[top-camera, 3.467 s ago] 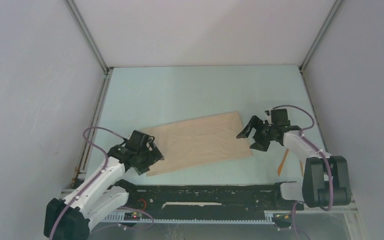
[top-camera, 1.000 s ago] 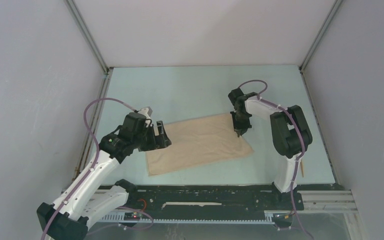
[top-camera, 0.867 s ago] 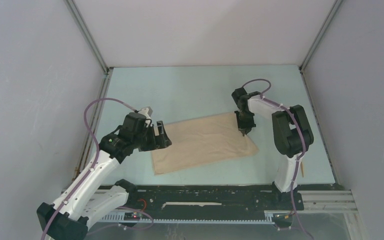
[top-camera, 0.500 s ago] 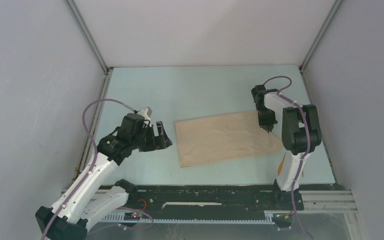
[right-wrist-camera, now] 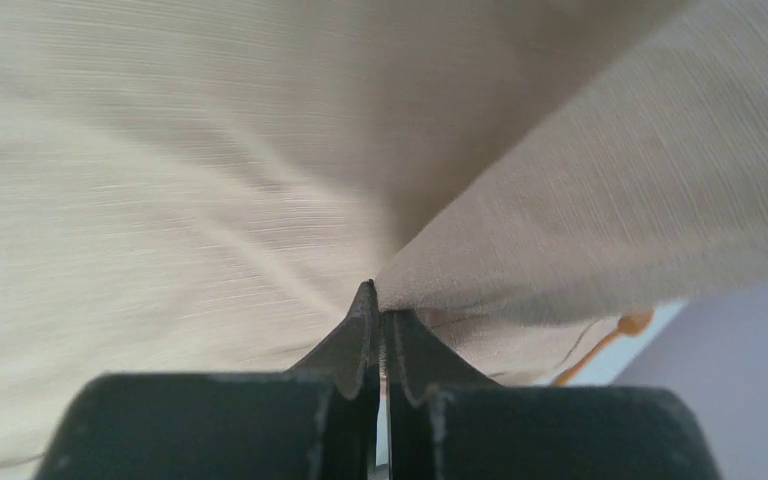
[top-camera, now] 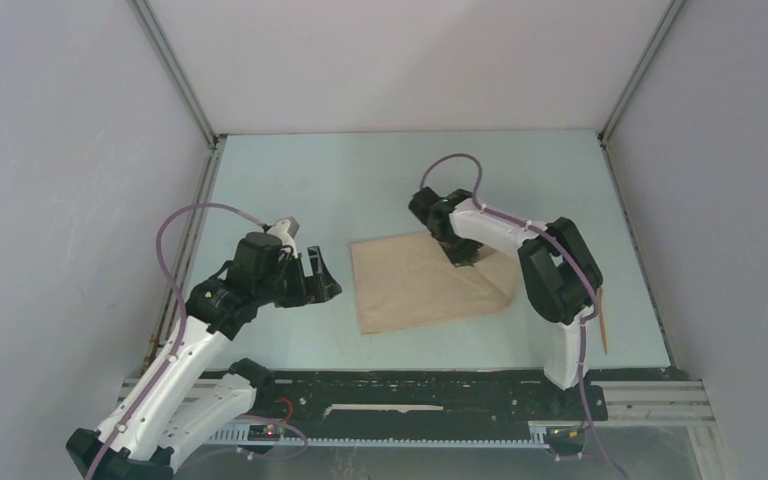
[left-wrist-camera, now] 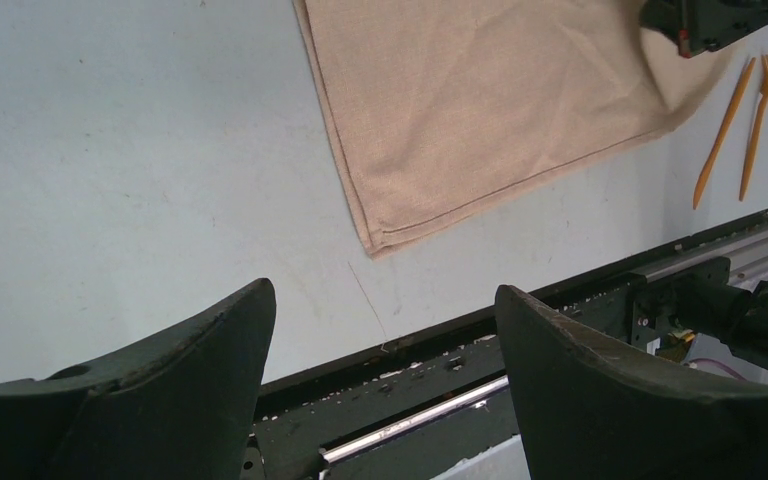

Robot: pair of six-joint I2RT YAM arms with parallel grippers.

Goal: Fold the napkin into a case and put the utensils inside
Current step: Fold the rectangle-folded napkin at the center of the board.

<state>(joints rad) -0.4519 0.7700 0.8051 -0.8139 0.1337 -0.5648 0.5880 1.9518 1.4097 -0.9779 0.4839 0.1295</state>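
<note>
The beige napkin (top-camera: 405, 292) lies flat mid-table, its right part lifted and doubled back over itself. My right gripper (top-camera: 463, 255) is shut on that raised cloth edge above the napkin's middle. In the right wrist view the shut jaws (right-wrist-camera: 378, 290) pinch a fold of napkin (right-wrist-camera: 210, 170). My left gripper (top-camera: 322, 279) hovers open and empty just left of the napkin; its wrist view shows the gripper (left-wrist-camera: 385, 292) short of the napkin's (left-wrist-camera: 480, 100) near corner. Two thin orange utensils (left-wrist-camera: 728, 128) lie side by side to the napkin's right, seen also as the utensils (top-camera: 601, 318) by the right arm's base.
The black rail (top-camera: 410, 390) carrying the arm bases runs along the near edge. Grey walls close in the left, right and back. The right arm's forearm (top-camera: 550, 265) stretches over the napkin's right end.
My right gripper dragged the napkin rightwards, then carried its held edge back left over the cloth, doubling the right end. The left gripper stayed open and rose higher above the table.
</note>
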